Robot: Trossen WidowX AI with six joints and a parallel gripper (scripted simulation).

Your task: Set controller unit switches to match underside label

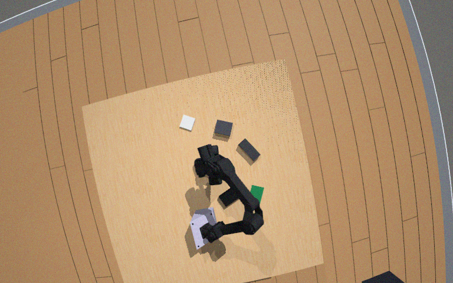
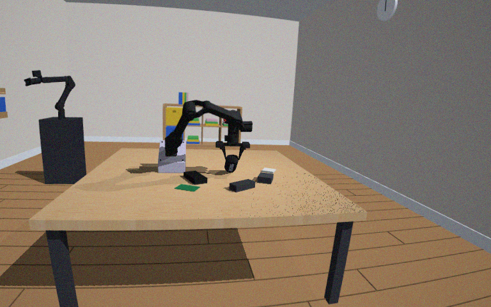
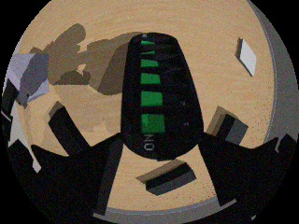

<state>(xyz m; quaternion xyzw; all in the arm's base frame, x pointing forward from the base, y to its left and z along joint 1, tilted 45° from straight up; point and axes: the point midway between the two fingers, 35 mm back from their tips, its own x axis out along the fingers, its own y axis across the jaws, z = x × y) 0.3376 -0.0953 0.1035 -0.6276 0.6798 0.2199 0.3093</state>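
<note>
Nearest the front edge of the wooden surface point(image 2: 108, 206), low in the exterior view, a flat green card point(image 2: 187, 187) lies beside two dark blocks, one to its right point(image 2: 241, 185) and one just behind it point(image 2: 195, 176). Further right a grey block point(image 2: 265, 177) sits with a white tile point(image 2: 268, 169) just beyond it.

At mid-frame the arm's pincer point(image 2: 231, 159) points straight down, its fingers spread fairly wide and clamped on the dark grey controller unit point(image 2: 231, 165). The unit hangs clear of the surface above its own shadow, standing on end rather than flat. In the wrist view the unit point(image 3: 159, 96) fills the centre of the frame, its top face turned to the camera with a row of green switch ends running up it. How many are lit green is hard to count at the far, narrow end. Its underside is out of sight.

Behind, left of centre, the arm rises from a pale grey base point(image 2: 172, 164). Against the back wall stand a shelf unit point(image 2: 165, 123) and, at far left, a second arm on a dark pedestal point(image 2: 62, 148).
</note>
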